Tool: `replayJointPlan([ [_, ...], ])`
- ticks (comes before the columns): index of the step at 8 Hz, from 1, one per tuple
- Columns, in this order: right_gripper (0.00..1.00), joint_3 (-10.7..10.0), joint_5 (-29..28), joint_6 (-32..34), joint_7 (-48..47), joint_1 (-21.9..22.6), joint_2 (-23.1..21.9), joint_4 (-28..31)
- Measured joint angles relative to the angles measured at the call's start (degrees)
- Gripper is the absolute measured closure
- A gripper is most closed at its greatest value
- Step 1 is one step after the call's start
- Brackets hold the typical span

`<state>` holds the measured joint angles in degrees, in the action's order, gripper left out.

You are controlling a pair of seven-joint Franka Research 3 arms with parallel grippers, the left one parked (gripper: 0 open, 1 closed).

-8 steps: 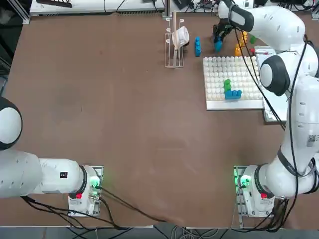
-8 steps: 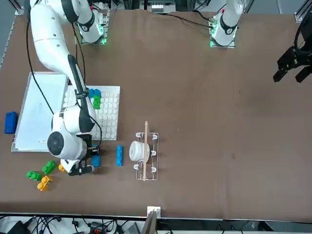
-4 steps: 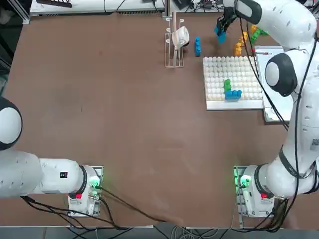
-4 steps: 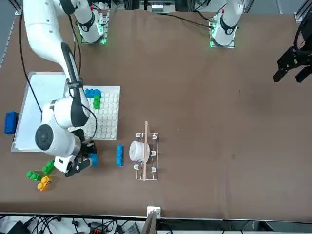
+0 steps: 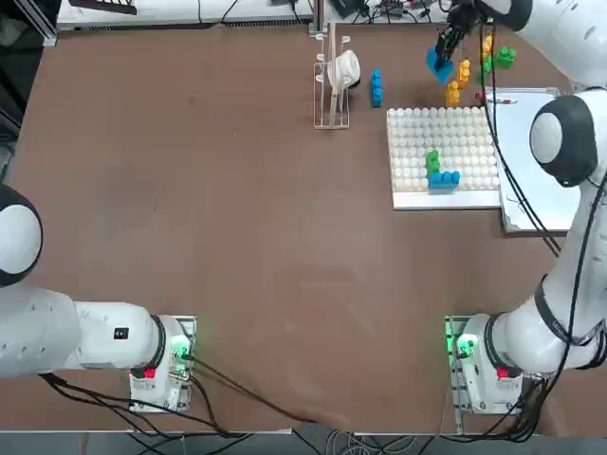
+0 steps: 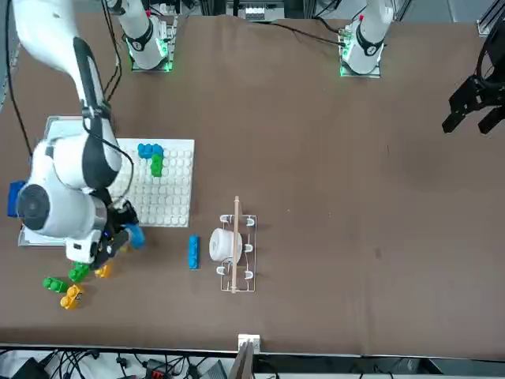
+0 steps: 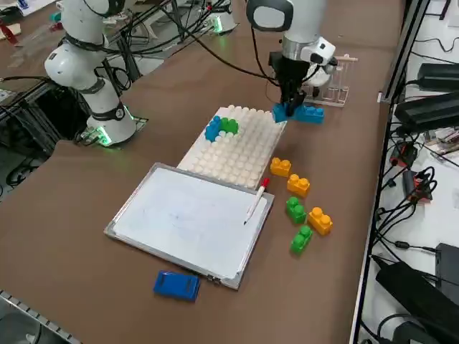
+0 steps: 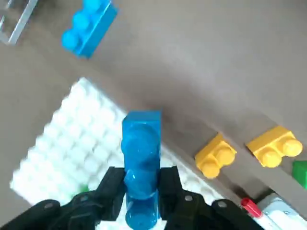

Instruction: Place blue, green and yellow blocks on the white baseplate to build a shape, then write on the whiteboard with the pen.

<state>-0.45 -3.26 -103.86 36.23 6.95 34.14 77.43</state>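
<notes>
Blue block lifted beside the white baseplate

A blue block (image 8: 141,163) is clamped between the fingers of the right gripper (image 8: 142,199), above the far edge of the white baseplate (image 5: 446,128). Green and blue bricks (image 5: 437,169) are seated on the baseplate's near part.

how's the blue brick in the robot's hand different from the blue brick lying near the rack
The held blue brick is clamped in the right hand and raised off the table, near the white baseplate; the loose blue brick lies flat on the table, untouched. The held one hangs by the baseplate's far edge; the loose one sits between the rack and that plate. Both are bright blue and studded.
</notes>
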Motion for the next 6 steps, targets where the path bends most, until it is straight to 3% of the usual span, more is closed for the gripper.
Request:
replayJointPlan([
  [4,0.6,0.4,-0.1,-8.5,17.4,-0.3,-11.2,19.9],
  [6,0.6,0.8,0.0,-17.7,22.6,0.2,-17.4,32.7],
])
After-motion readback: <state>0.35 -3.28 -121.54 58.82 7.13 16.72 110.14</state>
